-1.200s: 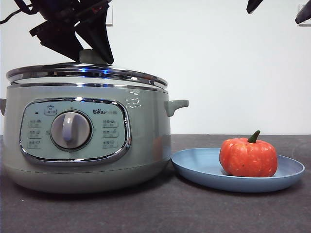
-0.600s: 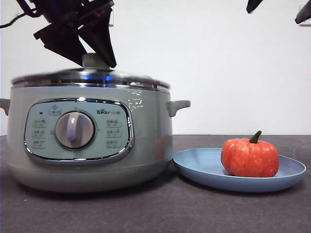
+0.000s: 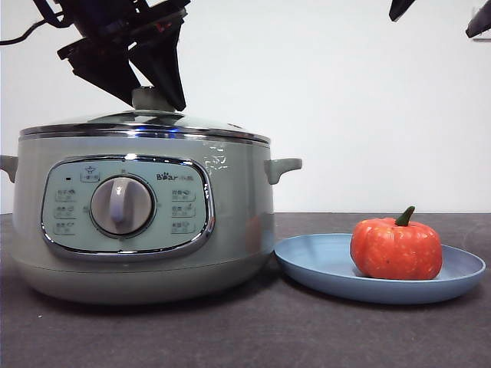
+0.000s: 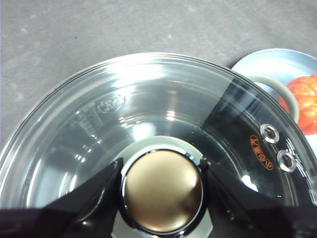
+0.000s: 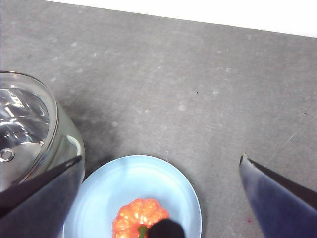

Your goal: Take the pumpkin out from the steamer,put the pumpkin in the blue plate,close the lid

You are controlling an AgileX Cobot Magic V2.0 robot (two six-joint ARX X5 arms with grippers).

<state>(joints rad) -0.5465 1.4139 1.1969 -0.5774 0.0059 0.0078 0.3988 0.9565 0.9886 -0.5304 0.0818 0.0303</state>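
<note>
The lid sits level on the pale green steamer. My left gripper comes down from the top left, its jaws shut on the lid's green knob. In the left wrist view the jaws press both sides of the knob above the glass lid. The pumpkin rests upright on the blue plate to the right of the steamer. My right gripper is open and empty, high above the plate and pumpkin.
The steamer's side handle sticks out just above the plate's near rim. Dark grey tabletop lies in front of both. My right gripper's fingertips show only at the top right corner of the front view.
The lid has come down from a tilted, raised position to sit flat on the steamer, my left gripper lowering with it. The steamer has shifted slightly right.
</note>
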